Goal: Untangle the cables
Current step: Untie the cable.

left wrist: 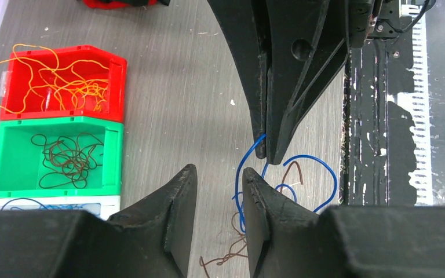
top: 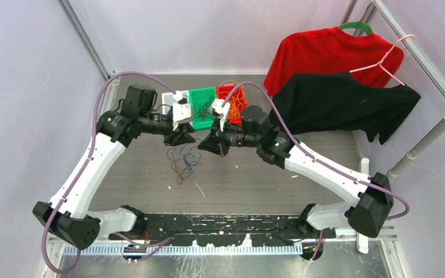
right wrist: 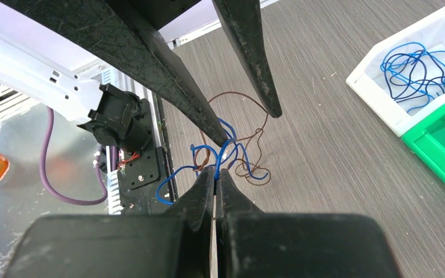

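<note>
A loose tangle of blue and brown cables lies on the grey table between the two arms. My right gripper is shut on a strand of the blue cable and lifts it well above the table. In the left wrist view the blue cable loops beside a brown cable. My left gripper hovers over the same tangle with a narrow gap between its jaws. Nothing is pinched there, though the blue strand runs close along one fingertip.
At the back stand a red bin with orange cables, a green bin with brown cables and a white bin with blue cables. A red shirt, a black shirt and a pink hanger hang at the right.
</note>
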You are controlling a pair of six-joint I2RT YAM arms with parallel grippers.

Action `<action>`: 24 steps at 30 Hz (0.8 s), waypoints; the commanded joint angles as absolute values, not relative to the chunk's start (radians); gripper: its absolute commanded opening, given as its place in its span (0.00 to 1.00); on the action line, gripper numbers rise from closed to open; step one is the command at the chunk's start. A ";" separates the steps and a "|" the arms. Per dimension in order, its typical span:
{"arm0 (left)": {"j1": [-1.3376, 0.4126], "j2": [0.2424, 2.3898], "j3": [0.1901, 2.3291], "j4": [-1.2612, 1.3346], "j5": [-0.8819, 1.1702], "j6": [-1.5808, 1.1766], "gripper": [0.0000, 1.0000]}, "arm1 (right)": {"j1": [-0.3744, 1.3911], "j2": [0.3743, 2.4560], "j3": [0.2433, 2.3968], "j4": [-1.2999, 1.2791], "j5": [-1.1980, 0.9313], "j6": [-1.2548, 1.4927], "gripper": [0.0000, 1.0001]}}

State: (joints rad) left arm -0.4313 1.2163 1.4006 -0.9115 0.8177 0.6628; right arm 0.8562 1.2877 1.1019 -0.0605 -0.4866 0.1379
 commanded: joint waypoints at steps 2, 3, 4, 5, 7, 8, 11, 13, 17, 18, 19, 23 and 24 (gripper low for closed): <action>-0.453 1.202 1.406 -0.887 0.823 0.673 0.35 | 0.865 1.285 1.147 -0.008 -0.524 0.154 0.01; -0.457 1.201 1.400 -0.889 0.819 0.672 0.35 | 0.865 1.285 1.147 -0.006 -0.523 0.157 0.01; -0.462 1.198 1.392 -0.892 0.815 0.672 0.35 | 0.864 1.284 1.145 0.000 -0.523 0.162 0.01; -0.467 1.195 1.386 -0.895 0.813 0.670 0.35 | 0.865 1.285 1.144 0.007 -0.524 0.167 0.01; -0.471 1.189 1.373 -0.898 0.808 0.663 0.35 | 0.865 1.285 1.143 0.016 -0.527 0.176 0.01; -0.473 1.187 1.370 -0.897 0.802 0.662 0.35 | 0.865 1.286 1.140 0.021 -0.529 0.182 0.01; -0.478 1.183 1.360 -0.883 0.771 0.652 0.31 | 0.865 1.287 1.137 0.034 -0.536 0.198 0.01; -0.481 1.178 1.344 -0.844 0.738 0.629 0.25 | 0.866 1.292 1.136 0.043 -0.537 0.212 0.01; -0.483 1.148 1.287 -0.661 0.645 0.545 0.08 | 0.865 1.294 1.126 0.073 -0.551 0.248 0.01; -0.484 1.139 1.276 -0.634 0.635 0.537 0.05 | 0.865 1.291 1.118 0.082 -0.551 0.258 0.02; -0.483 1.131 1.270 -0.614 0.632 0.528 0.02 | 0.865 1.288 1.109 0.095 -0.552 0.267 0.03; -0.483 1.122 1.290 -0.599 0.657 0.453 0.00 | 0.853 1.254 1.042 0.223 -0.536 0.359 0.33; -0.483 1.121 1.300 -0.602 0.669 0.437 0.00 | 0.841 1.240 1.015 0.275 -0.532 0.396 0.40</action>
